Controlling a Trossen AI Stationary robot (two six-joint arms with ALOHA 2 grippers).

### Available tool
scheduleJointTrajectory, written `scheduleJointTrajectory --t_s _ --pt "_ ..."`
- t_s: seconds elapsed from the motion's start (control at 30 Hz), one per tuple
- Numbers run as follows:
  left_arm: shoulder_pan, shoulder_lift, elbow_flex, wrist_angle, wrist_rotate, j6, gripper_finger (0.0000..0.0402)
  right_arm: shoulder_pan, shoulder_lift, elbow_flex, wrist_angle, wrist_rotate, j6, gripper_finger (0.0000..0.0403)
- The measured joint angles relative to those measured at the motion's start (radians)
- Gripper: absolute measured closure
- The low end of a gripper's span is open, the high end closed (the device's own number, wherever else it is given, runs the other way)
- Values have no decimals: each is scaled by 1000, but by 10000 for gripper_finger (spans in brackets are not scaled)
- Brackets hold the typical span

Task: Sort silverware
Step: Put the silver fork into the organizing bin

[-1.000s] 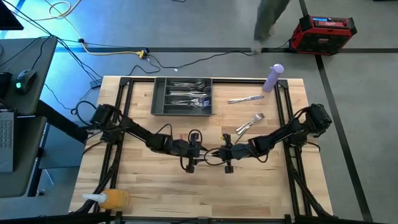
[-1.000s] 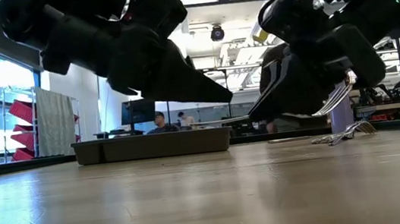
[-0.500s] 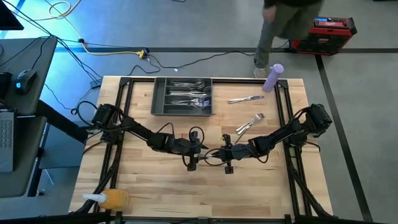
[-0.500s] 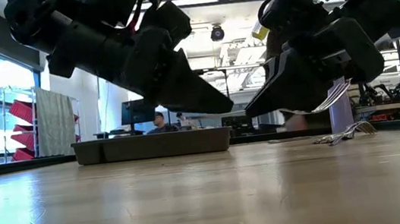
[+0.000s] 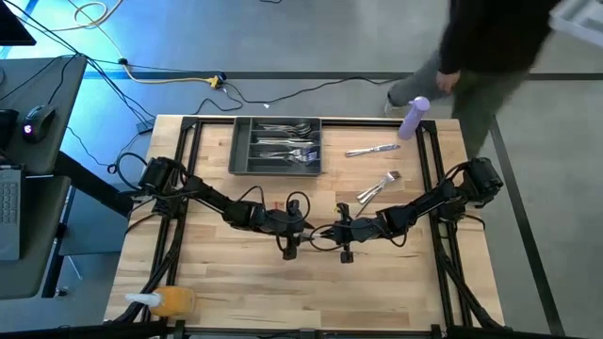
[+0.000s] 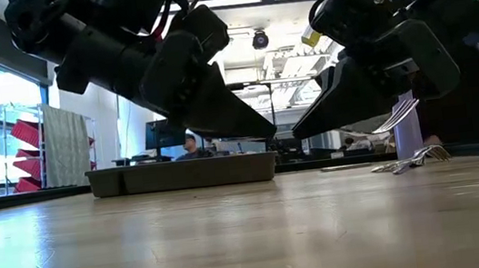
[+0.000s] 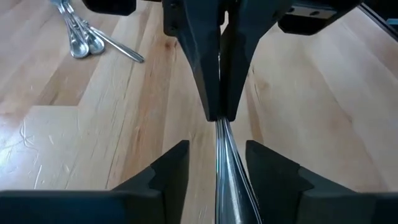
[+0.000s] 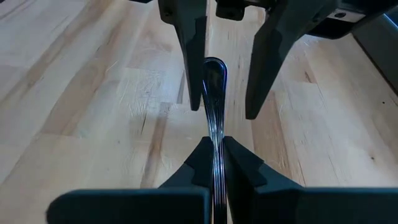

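bare wooden table (image 5: 236, 282), person (image 5: 490, 47) behind

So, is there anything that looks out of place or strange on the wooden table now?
Nothing is spilled or damaged. One slim shiny piece of silverware hangs in the air between both arms: the right gripper is shut on it, the left gripper open around its end. Loose silverware lies outside the dark grey compartmented tray.
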Motion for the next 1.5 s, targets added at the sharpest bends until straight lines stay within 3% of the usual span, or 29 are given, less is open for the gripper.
scheduleJointTrajectory --t_s 0.27,0.6,0.8,0.97,1.17,1.27,1.37,1.5 --pt "15 0 0 -31 42 -56 314 -1 0 0 -1 3 1 403" --pt "18 0 0 -45 41 -48 280 0 -1 0 0 0 9 403" --pt "17 0 0 -44 37 -32 350 0 -1 0 -1 6 11 403" --pt "17 0 2 -48 33 -25 351 0 -1 1 -4 4 33 395" --pt "17 -2 45 -124 25 6 351 0 -2 1 -6 -5 46 343" --pt "17 -5 55 -157 15 6 396 0 -42 1 -43 -6 52 294" --pt "18 -18 55 -169 35 5 397 1 -171 1 -158 17 36 248" --pt "21 -61 54 -202 32 3 397 19 -406 1 -344 146 43 212"
